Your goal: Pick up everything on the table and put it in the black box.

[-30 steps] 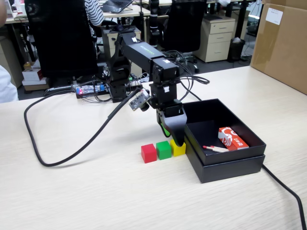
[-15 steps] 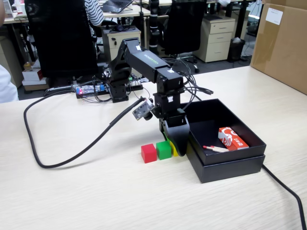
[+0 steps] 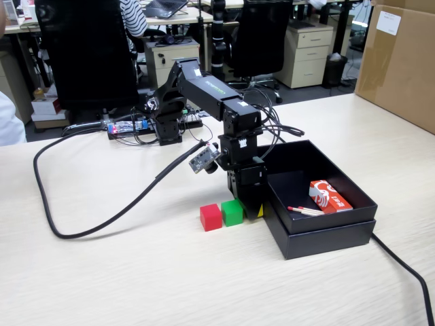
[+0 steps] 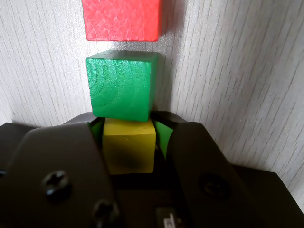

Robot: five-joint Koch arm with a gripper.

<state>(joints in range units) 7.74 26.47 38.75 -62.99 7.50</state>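
Spanning an office, pale wood table (image 3: 136, 272)

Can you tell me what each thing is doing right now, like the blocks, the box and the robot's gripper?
Gripper: down at the table, jaws on either side of the yellow block.
Yellow block: on the table, between the jaws, touching the green block.
Green block: on the table, free.
Red block: on the table, free.
Black box: open, holding a red-and-white packet and thin sticks.

Arm folded forward and down, wrist vertical; end effector (image 3: 253, 209) at the bench surface, its jaws parted either side of the yellow cube (image 4: 129, 145), at 6 o'clock in the wrist view.
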